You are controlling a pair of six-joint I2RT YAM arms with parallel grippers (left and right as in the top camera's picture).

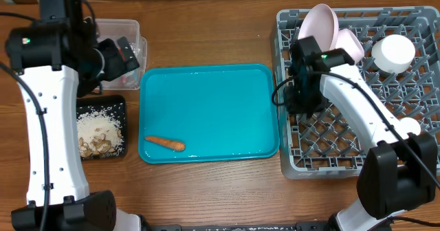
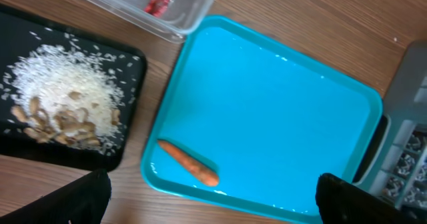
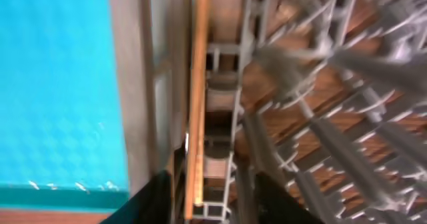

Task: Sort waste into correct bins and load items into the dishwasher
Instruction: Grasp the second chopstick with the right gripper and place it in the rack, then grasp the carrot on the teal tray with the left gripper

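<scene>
Carrot not yet binned; the left arm is the nearer one.

The carrot is seen in the front-left corner of the teal tray, just ahead of the left gripper, whose fingers are spread wide with nothing between them. Its long axis is laid diagonally across the finger line in the left wrist view and nearly parallel to the tray's front edge from overhead, so a wrist turn is probably needed before closing. The black tray with rice is set just beside the teal tray's left edge. The right gripper is held over the left wall of the dish rack, fingers apart and clamped on nothing. The chopsticks are laid along that wall. No readable writing is found. Print on the red wrapper in the clear tub cannot be made out.
</scene>
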